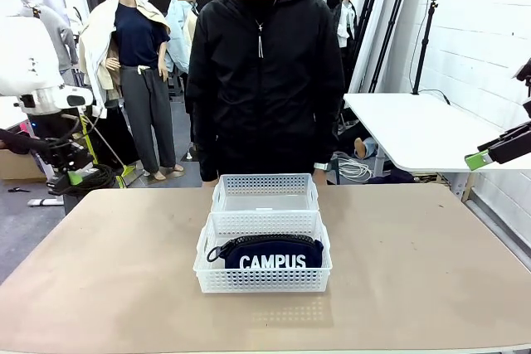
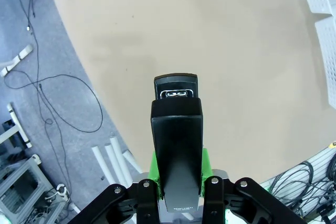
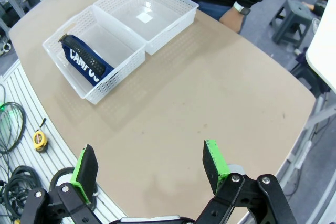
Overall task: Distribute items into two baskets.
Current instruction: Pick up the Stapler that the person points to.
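Two white lattice baskets stand end to end at mid-table. The near basket [image 1: 262, 278] [image 3: 119, 75] holds the navy "CAMPUS" pouch [image 1: 274, 254] [image 3: 84, 62]. Nothing shows inside the far basket [image 1: 265, 193] [image 3: 167, 27]. My left gripper [image 1: 75, 173] [image 2: 177, 163] hangs off the table's left edge, shut on the black stapler [image 2: 177, 124], which sticks out forward between the green pads. My right gripper [image 1: 485, 157] [image 3: 149, 166] hovers high off the table's right side, open, with nothing between its fingers.
A person in a black jacket [image 1: 265, 72] stands at the far edge behind the baskets, one hand [image 3: 231, 18] by the table. A yellow tape measure [image 3: 38, 139] and cables lie on a slatted surface below the table's near edge. A white table [image 1: 415, 134] stands back right.
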Tool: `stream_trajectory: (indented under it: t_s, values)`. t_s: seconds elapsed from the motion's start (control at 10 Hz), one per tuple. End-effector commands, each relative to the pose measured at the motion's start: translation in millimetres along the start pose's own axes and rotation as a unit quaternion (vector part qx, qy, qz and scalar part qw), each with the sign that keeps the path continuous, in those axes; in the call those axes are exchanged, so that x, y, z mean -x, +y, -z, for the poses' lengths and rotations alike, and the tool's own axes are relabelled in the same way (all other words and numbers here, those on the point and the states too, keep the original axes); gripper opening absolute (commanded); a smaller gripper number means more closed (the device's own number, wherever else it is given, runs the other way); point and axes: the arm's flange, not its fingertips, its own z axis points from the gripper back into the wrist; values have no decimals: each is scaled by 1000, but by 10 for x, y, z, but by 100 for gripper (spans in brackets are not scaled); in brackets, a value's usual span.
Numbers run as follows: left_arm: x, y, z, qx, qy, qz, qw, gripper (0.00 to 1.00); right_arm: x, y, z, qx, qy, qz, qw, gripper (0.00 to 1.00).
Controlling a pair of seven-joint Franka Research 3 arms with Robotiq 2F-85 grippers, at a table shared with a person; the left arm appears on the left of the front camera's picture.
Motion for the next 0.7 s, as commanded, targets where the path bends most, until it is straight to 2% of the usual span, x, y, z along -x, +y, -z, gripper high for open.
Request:
stream_trajectory:
  t_s: [0.0,0.3,0.6]
  values:
    - [191,-104,-135,-9,-1,10,1000,0,-8,6,15,-6,-6,4,1000,100]
    - [291,-96,-156,7,-6,16,1000,0,-8,6,15,-6,-6,4,1000,100]
    - [204,-113,-217,-4,-4,8,1000,0,-8,6,15,-6,-6,4,1000,100]
